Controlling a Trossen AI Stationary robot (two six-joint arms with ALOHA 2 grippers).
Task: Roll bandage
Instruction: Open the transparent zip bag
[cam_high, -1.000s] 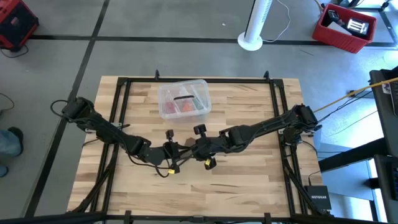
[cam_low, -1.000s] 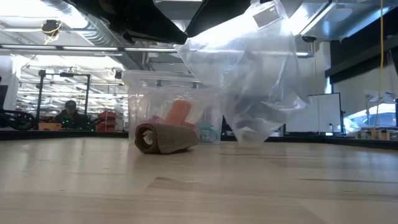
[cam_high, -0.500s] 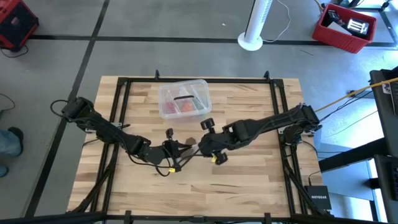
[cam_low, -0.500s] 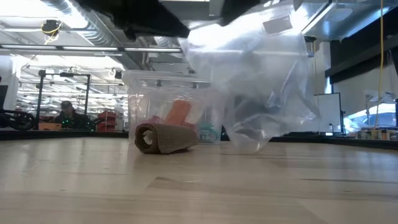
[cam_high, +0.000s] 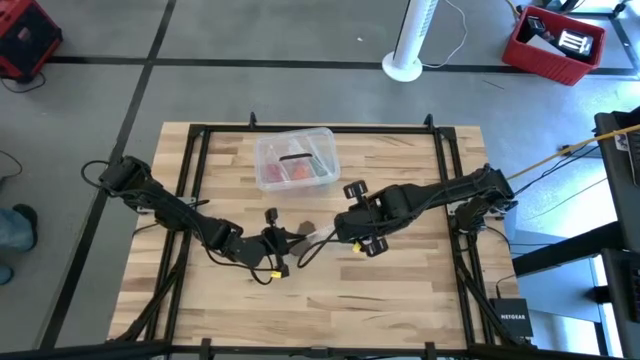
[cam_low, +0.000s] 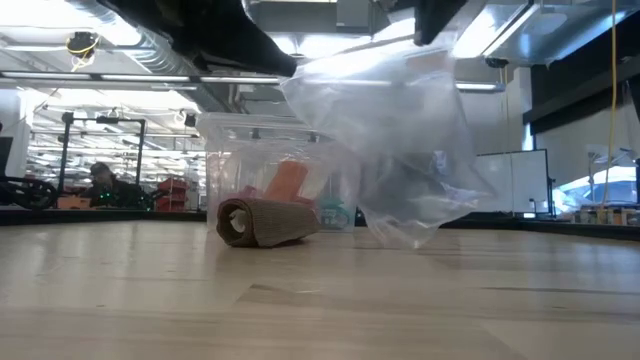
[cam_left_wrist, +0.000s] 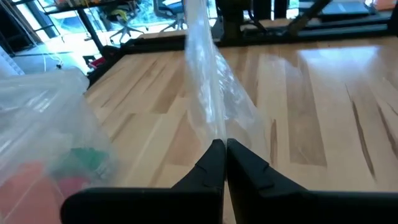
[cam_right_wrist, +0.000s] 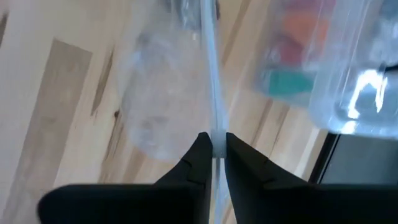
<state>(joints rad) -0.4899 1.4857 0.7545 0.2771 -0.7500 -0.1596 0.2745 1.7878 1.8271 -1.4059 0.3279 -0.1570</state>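
The bandage (cam_low: 266, 222) lies fully rolled at the table's centre, while both grippers (cam_left_wrist: 225, 149) (cam_right_wrist: 214, 144), above the table, pinch the plastic bag (cam_low: 400, 150)

Grey concrete floor (cam_high: 300, 95), red crate (cam_high: 553, 42), white pedestal (cam_high: 412, 45)

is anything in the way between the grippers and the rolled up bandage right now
Yes. Both jaws are shut on the clear plastic bag, which hangs between the left gripper and right gripper. The bandage lies rolled on the table before the plastic box, untouched.
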